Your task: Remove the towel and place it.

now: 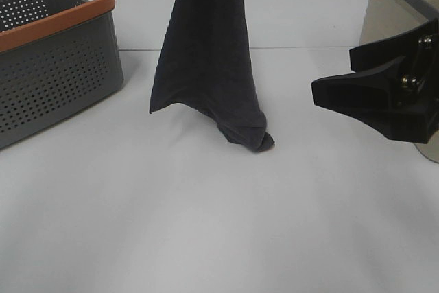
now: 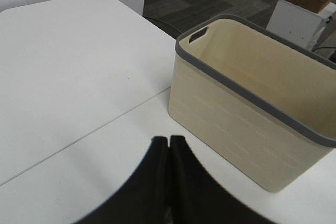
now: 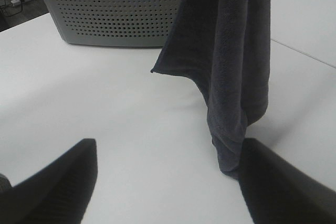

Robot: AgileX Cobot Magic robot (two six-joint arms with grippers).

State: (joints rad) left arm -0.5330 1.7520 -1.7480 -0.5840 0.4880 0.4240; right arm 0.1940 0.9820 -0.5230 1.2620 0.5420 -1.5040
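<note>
basket (image 1: 48, 87): at 10 o'clock in the high view, well apart from the cloth; what lies inside cannot be seen.
left gripper (image 2: 169, 139): fingers pressed together with only a seam between them. It is out of the high view and no cloth shows in its own camera. Since the towel's top runs off the upper edge of the frame, I judge this gripper is pinching it from above.
towel (image 1: 206, 53): out of the basket, hanging at 12 o'clock over the table (image 1: 206, 238).
towel axis: upright. It is narrow at the top and spreads downward. One free corner (image 1: 152, 110) hangs clear toward 8 o'clock. The bunched foot (image 1: 263, 143) rests on the table toward 5 o'clock.
right gripper (image 1: 333, 71): at 3 o'clock, jaws spread wide and holding nothing.
key relation: the towel lies toward 9 o'clock from the right gripper, which is near it but not touching. In the right wrist view the foot sits close to one finger rather than centred in the gap.
nearer free arm: the right. Its tips already point at the lower half of the cloth.
bin (image 1: 387, 12): at 2 o'clock behind the right gripper. The left wrist view shows nothing in it.
</note>
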